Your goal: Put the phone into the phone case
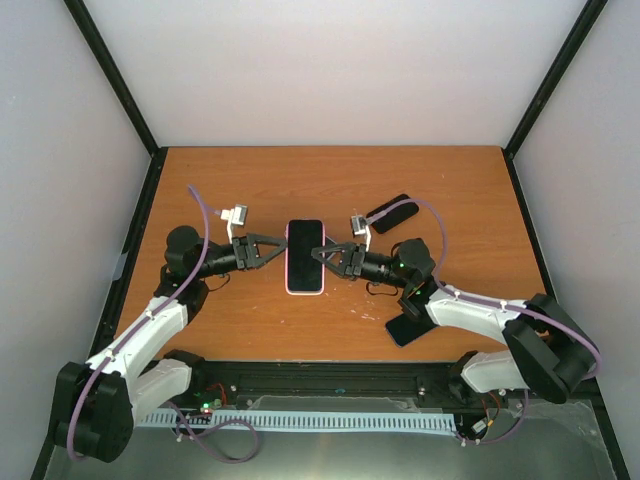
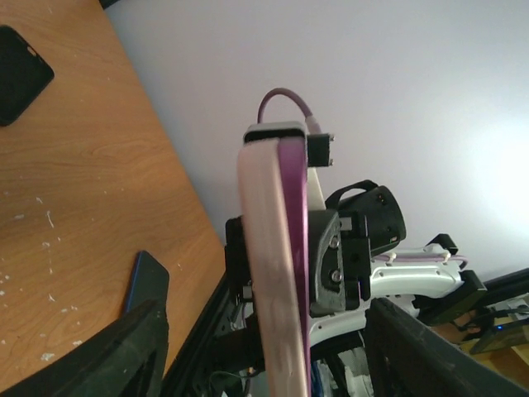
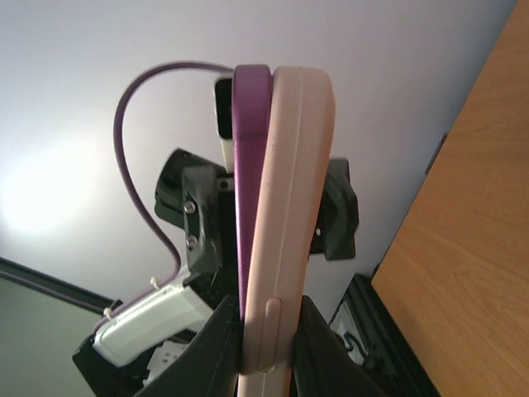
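above the surface (image 1: 250, 320): we hold phone (image 1: 305, 252) and pink case (image 1: 289, 262) in the right tool
left tool (image 1: 274, 250): open at case edge
right tool (image 1: 325, 255): clamped on the opposite edge
step: seating the phone
next: press the purple edge flush

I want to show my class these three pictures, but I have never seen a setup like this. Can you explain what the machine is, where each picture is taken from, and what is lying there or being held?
These are two robot arms bolted at the near edge of a wooden table. The wide picture comes from a camera above and behind them. The other two come from cameras on each wrist, looking along that arm's own fingers.

Between them, the right gripper holds a phone in a pale pink phone case, and the left gripper is open. The wrist views show it edge-on: purple phone, pink case against it.

Two dark flat phone-like items also lie on the table, one partly hidden under the right arm.
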Robot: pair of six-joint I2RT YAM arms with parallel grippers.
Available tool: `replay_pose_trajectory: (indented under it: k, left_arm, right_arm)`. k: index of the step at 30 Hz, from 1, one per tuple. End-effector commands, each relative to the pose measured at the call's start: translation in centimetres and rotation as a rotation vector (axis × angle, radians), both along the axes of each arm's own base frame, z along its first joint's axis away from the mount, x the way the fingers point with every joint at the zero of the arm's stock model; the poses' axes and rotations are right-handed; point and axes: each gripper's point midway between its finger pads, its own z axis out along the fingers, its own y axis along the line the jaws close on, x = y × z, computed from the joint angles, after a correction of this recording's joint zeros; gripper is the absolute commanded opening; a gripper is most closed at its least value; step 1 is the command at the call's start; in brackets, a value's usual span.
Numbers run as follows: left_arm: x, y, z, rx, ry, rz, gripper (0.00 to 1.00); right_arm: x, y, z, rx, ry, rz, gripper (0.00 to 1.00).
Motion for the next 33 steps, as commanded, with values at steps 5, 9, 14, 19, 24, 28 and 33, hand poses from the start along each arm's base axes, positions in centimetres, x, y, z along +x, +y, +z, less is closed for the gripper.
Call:
replay_pose_trajectory:
  k: [5,9,14,19,24,28,33]
  left_arm:
    - [-2.2,-0.5,-1.2,0.016,-0.020,-0.107,0.69]
    - [-2.6,-0.7,-1.3,0.020,-0.044,-0.137,0.69]
    - [-3.1,-0.9,1.3,-0.002,-0.148,-0.178,0.78]
    - [-2.0,-0.9,1.6,0.020,-0.167,-0.134,0.80]
    - [-1.9,-1.1,2.8,-0.007,-0.208,-0.153,0.73]
    - [-2.2,-1.2,3.8,-0.017,-0.255,-0.175,0.59]
    - [-2.4,-1.4,3.7,-0.007,-0.273,-0.216,0.39]
  right_arm:
    - [2.0,-1.0,3.9,0.069,-0.105,-0.153,0.13]
    - [1.4,-0.1,4.0,0.057,-0.163,-0.086,0.13]
    - [-0.3,0.3,1.9,-0.032,-0.238,0.000,0.13]
    - [-2.2,-0.4,2.0,-0.080,-0.326,0.051,0.13]
    - [-3.5,-0.8,2.3,-0.140,-0.401,0.094,0.13]
    - [-4.1,-1.0,2.5,-0.143,-0.414,0.122,0.13]
    - [-4.3,-0.9,2.4,-0.137,-0.411,0.134,0.13]
